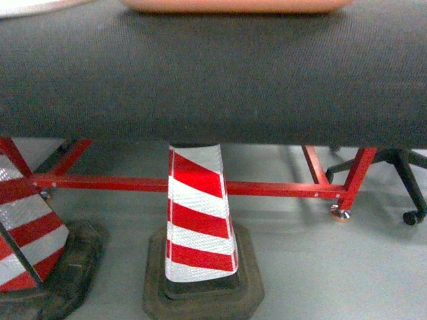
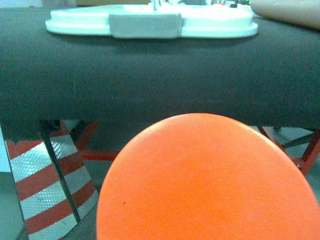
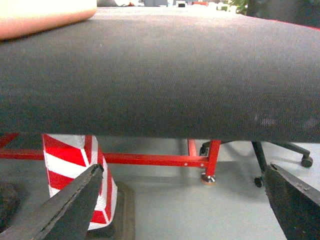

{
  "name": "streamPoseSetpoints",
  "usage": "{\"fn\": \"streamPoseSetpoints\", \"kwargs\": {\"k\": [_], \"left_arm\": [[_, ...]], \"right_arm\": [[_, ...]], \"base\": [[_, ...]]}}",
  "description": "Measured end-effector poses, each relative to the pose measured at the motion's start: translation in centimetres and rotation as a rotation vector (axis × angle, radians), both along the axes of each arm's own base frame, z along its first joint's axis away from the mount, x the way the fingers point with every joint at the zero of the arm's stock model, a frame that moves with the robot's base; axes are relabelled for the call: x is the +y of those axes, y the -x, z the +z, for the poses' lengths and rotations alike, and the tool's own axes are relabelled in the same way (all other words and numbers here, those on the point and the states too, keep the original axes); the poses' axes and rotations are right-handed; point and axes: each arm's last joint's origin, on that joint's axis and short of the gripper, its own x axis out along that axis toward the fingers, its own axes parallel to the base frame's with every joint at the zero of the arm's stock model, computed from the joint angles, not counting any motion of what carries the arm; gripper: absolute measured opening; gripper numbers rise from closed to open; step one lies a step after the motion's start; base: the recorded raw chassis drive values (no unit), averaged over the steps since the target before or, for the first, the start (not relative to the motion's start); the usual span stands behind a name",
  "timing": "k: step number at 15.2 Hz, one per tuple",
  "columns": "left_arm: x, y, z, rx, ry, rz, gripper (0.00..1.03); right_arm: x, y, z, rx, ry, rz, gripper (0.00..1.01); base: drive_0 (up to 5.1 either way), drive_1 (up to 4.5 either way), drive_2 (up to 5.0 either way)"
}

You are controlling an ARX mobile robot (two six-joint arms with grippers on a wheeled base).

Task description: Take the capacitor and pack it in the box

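The worktop (image 1: 213,73), covered in dark woven cloth, fills the upper half of every view, seen from just below its rounded front edge. Under it runs a red metal frame (image 1: 267,189) with a foot on the grey floor (image 1: 320,267). A red-and-white striped traffic cone (image 1: 199,220) stands on a black rubber base in front of the frame, and a second striped cone (image 1: 23,233) sits at the left edge of the head view. A black office chair base (image 1: 400,173) on castors shows behind the frame at the right. On the worktop, a low white lid appears in the left wrist view with a grey latch at its front; the lid lies on its own, off the box. A pale pink-orange rim (image 1: 237,5) of the box shows at the top of the head view, its inside hidden. A large orange rounded shape (image 2: 207,182) blocks the lower part of the left wrist view, and the left pincer cannot be seen there. The right pincer (image 3: 185,200) hangs below the worktop edge with its dark fingers (image 3: 65,205) spread wide apart and nothing between them. The capacitor is the large orange rounded shape, held in the left pincer.
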Motion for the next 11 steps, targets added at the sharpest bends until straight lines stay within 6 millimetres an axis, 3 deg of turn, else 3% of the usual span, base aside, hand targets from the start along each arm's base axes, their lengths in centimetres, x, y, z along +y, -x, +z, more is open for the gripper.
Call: {"fn": "streamPoseSetpoints", "kwargs": {"k": [11], "left_arm": [[0.0, 0.0, 0.0, 0.0, 0.0, 0.0, 0.44]], "right_arm": [[0.0, 0.0, 0.0, 0.0, 0.0, 0.001, 0.98]], "base": [[0.0, 0.0, 0.0]]}}
